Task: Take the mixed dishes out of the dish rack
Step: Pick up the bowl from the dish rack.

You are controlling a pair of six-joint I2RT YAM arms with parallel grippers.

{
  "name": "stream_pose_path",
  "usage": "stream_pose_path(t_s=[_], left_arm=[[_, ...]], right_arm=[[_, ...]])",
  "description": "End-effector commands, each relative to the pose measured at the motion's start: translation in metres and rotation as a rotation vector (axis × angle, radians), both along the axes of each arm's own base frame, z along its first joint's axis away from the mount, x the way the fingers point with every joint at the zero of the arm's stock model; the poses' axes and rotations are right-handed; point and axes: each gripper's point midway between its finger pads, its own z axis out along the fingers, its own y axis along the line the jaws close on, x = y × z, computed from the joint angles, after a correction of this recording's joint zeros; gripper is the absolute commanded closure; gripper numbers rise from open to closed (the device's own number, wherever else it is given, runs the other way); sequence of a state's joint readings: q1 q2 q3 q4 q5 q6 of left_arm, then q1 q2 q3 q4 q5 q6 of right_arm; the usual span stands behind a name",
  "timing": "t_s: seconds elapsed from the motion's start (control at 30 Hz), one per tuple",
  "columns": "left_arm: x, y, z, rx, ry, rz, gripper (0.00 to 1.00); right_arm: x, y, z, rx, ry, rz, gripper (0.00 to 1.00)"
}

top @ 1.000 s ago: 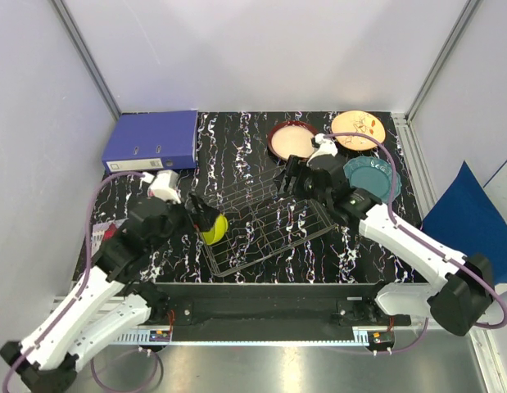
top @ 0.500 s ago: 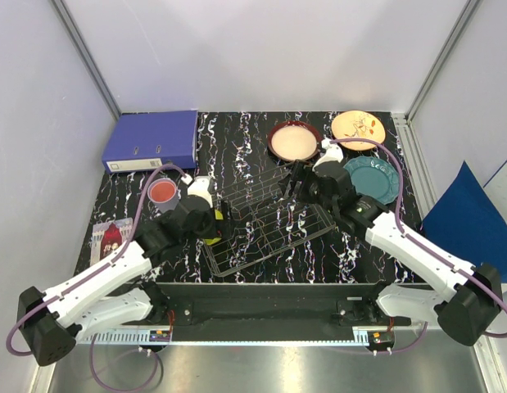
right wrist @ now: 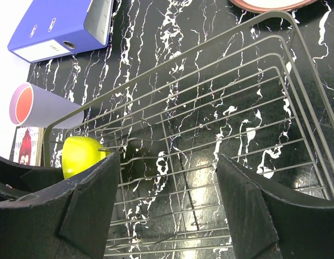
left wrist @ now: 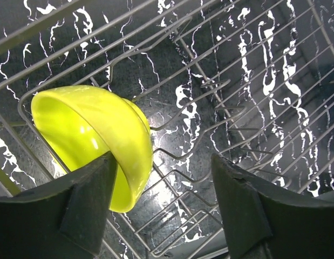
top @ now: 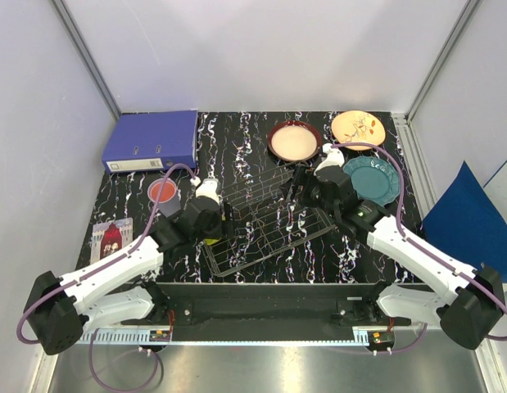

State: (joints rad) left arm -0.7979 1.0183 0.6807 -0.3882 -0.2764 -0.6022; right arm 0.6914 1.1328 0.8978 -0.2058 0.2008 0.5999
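Observation:
The wire dish rack (top: 265, 241) lies mid-table. A small yellow-green bowl (left wrist: 91, 135) stands on edge at its left end. My left gripper (left wrist: 162, 162) is open right over it, the bowl's rim just inside the left finger (left wrist: 86, 205); in the top view this gripper (top: 216, 229) hides most of the bowl (top: 209, 241). Over the rack's far right side my right gripper (right wrist: 168, 159) hangs open and empty, above bare wires (right wrist: 210, 137). On the table lie the cream bowl (top: 293, 141), salmon-pink plate (top: 358, 128), teal plate (top: 372, 178) and lavender cup (top: 163, 190).
A blue ring binder (top: 151, 139) lies at the back left, with the cup just in front of it. A small printed card (top: 111, 237) sits by the left table edge. The right arm's cable (top: 376, 147) loops over the teal plate.
My left arm has reached forward and down onto the bowl in the rack, and its jaws have narrowed somewhat. The right gripper has shifted a little to the right.

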Motion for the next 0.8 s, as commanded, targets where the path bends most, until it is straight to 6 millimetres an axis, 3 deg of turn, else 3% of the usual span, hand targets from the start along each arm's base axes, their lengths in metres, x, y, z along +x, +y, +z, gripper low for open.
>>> stream_pose_path(t_s=[0.0, 0.37, 0.53, 0.63, 0.77], left_arm=[[0.007, -0.008, 0.005, -0.045, -0.036, 0.003, 0.32], [0.0, -0.006, 0.005, -0.049, -0.026, -0.015, 0.72], [-0.002, -0.002, 0.01, -0.051, -0.031, -0.009, 0.83], [0.0, 0.002, 0.026, -0.049, -0.07, -0.001, 0.85], [0.008, 0.006, 0.07, -0.066, -0.158, 0.008, 0.86]], right_arm=[[0.003, -0.003, 0.013, 0.017, -0.059, -0.021, 0.2], [0.002, -0.004, 0.01, 0.017, -0.057, -0.027, 0.2], [0.001, -0.007, 0.013, 0.023, -0.064, -0.034, 0.21], [0.001, -0.008, 0.015, 0.024, -0.071, -0.039, 0.21], [0.001, -0.008, 0.018, 0.03, -0.076, -0.038, 0.21]])
